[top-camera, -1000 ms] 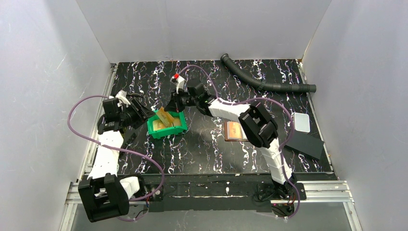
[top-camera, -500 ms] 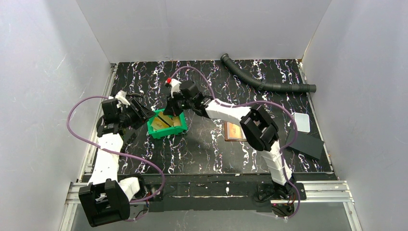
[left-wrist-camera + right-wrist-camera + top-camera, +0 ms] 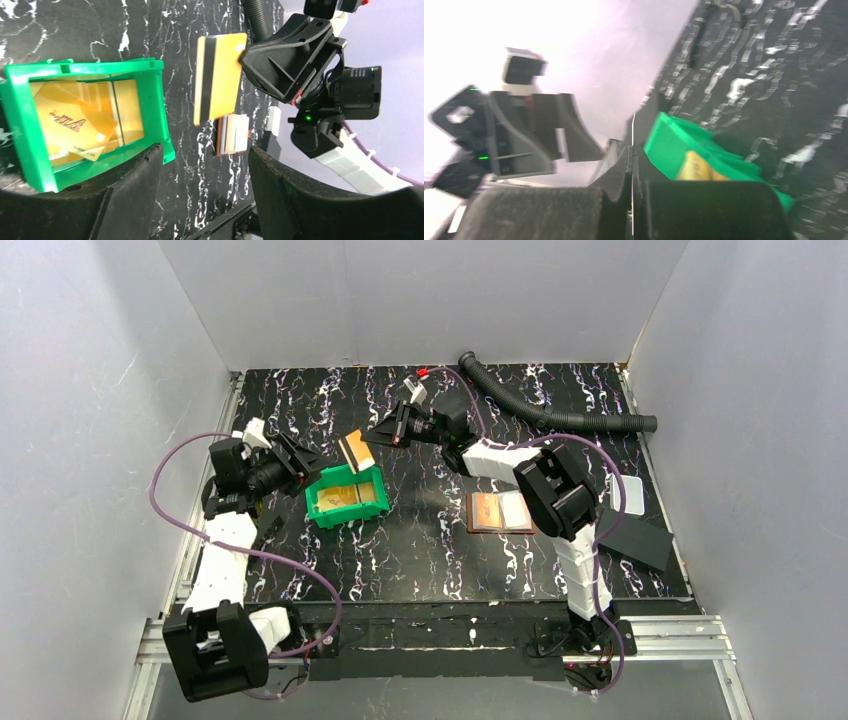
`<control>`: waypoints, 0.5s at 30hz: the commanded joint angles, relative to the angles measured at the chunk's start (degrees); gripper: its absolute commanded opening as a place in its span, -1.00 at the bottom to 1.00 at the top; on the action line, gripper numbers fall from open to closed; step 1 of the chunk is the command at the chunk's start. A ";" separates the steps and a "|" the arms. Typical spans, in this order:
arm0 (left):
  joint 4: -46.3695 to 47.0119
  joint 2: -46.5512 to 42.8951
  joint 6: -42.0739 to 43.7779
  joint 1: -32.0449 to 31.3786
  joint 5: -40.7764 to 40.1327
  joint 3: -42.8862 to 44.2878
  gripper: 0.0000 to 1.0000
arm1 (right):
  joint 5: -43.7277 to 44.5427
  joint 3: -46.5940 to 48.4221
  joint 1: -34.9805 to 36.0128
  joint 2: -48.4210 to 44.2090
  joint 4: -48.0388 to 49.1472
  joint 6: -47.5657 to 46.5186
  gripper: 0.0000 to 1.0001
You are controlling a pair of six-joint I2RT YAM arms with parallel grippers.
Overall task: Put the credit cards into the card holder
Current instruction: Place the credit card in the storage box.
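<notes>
Credit card (image 3: 220, 77) face in left wrist view, edge-on in right

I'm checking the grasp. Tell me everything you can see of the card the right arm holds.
The card is a thin plastic rectangle, orange-yellow, with a black stripe and a paler band along one long edge. It looks flat and unbent. The right gripper has its fingers shut on the opposite edge, near a corner, and nothing else touches it. It hangs in the air just past the green bin, clear of its rim. The open left gripper faces it.
</notes>
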 commanded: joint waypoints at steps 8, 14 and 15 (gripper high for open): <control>22.27 3.30 -16.57 -0.23 11.85 -3.13 0.22 | -1.76 -3.60 0.61 -3.72 28.26 26.04 -0.97; 30.13 1.24 -21.43 -0.78 12.02 -4.91 0.18 | -1.37 -4.56 0.61 -5.09 28.72 26.52 -0.97; 30.82 0.74 -21.73 -1.01 11.94 -4.96 0.18 | -1.27 -4.76 0.61 -5.21 28.77 26.53 -0.97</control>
